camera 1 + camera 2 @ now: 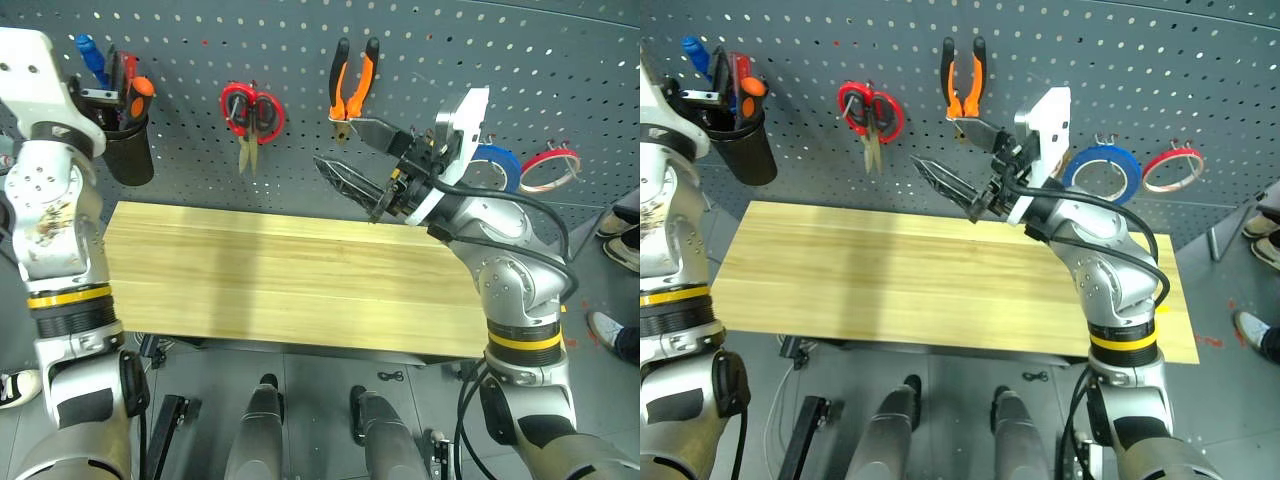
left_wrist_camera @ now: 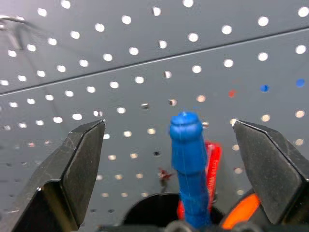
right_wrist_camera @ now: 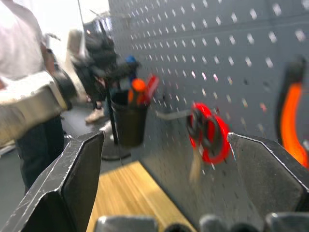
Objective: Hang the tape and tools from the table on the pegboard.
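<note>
Your tabletop (image 1: 280,280) carried nothing; pliers (image 1: 353,85) hung on the pegboard (image 1: 420,40), blue-handled screwdriver (image 2: 189,164) stood in the black cup (image 1: 128,148). Left hand (image 2: 183,159) and right hand (image 1: 365,160) both released, empty. Tan tape not identified; task judged nearly done.

Even overhead light; a soft shadow band crosses my light yellowish wood-plank counter (image 1: 280,270); my right wrist view is blurred.

No text, label, brand, number or sign can be read on any tool, roll or board here.
</note>
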Controlling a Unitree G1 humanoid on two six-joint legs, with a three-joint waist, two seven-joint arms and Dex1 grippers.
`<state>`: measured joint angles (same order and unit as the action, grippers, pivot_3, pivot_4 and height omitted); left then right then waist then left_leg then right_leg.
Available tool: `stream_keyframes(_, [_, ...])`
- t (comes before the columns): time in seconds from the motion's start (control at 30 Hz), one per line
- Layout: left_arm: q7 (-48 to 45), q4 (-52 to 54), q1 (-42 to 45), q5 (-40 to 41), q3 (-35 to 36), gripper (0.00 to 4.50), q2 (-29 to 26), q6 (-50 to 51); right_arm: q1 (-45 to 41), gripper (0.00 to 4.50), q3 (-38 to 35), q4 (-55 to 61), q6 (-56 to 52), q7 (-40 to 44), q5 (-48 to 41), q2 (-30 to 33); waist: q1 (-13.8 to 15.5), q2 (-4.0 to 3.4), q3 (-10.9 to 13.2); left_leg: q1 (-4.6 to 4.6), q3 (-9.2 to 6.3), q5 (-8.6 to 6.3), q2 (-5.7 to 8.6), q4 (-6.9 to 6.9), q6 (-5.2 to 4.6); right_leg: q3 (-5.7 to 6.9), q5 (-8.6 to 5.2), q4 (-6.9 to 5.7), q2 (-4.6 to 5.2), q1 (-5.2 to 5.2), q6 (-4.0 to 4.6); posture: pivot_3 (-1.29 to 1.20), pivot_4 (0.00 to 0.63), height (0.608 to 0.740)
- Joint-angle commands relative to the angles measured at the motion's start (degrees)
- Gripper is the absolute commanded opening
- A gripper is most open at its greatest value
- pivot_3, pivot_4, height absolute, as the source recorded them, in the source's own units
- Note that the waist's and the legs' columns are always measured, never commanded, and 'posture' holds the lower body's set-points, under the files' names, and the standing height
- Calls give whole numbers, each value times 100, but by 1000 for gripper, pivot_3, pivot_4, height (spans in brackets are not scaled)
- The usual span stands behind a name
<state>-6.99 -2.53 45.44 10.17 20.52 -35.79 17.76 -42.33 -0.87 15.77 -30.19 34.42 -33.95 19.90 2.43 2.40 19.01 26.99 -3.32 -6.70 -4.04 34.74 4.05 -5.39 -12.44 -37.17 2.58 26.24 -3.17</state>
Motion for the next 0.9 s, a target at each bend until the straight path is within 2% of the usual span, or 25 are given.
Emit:
stream_keyframes(0.03, [-288, 743, -378, 323, 258, 4484, -212, 498, 17, 4500, -145, 332, 4, 79, -88, 155, -13, 0, 0, -2, 0, 0, 0, 0, 0, -1, 1, 0, 0, 0, 1, 188, 283, 740])
stream_keyframes(0.13, [-1241, 1294, -959, 1116, 458, 4484, -604, 1274, 302, 4500, -248, 551, -154, 307, -163, 581, -14, 0, 0, -1, 0, 0, -1, -1, 0, -1, 0, -1, 0, 0, 1, 188, 283, 740])
stream_keyframes(0.27, [-2064, 1650, -1662, 1819, 694, 4484, -1099, 2022, 728, 4500, -372, 745, -300, 602, -250, 1177, -4, 0, 0, -1, 1, 0, -1, -3, 0, -1, -1, 6, 2, -2, -1, 188, 283, 740])
stream_keyframes(0.3, [-2281, 1748, -1880, 2028, 728, 4484, -1199, 2250, 843, 4500, -374, 804, -359, 659, -245, 1321, 0, 0, 0, -1, 1, 0, -1, -2, 0, -1, -1, 6, 2, -2, -1, 202, 300, 740])
stream_keyframes(0.43, [-2994, 2047, -2722, 2561, 607, 4484, -1508, 2913, 1394, 4500, -297, 979, -414, 926, -98, 1839, -7, 0, 0, -8, 5, 0, -1, -1, 0, -5, -12, 6, 2, -5, -14, 186, 306, 740])
stream_keyframes(0.53, [-3650, 2276, -3332, 2515, 92, 4484, -1775, 2891, 1965, 4500, -172, 985, -373, 1096, 212, 2241, -7, 0, 0, -9, 5, 1, -3, 1, -2, -6, -25, 4, 0, -3, -34, 173, 312, 740])
stream_keyframes(0.67, [-4210, 2074, -3739, 1925, -746, 4484, -1891, 2104, 2853, 4500, 17, 706, -170, 896, 997, 2586, 20, -1, 0, -11, 14, 1, -3, 0, -2, -11, -30, 9, 3, -4, -34, 148, 317, 740])
stream_keyframes(0.77, [-4342, 1678, -3692, 1452, -1316, 4484, -1716, 1485, 3366, 4500, 97, 327, 76, 751, 1565, 2684, 17, -1, 0, -10, 14, 1, -3, 3, -2, -11, -31, 9, 2, -3, -33, 141, 317, 740])
stream_keyframes(0.9, [-4231, 956, -3626, 806, -1890, 4484, -1288, 664, 3716, 4500, 42, -2, 375, 619, 1858, 2543, -25, -6, -3, -15, 20, 2, -3, 8, -3, -17, -29, 8, 2, -5, -36, 134, 307, 740])
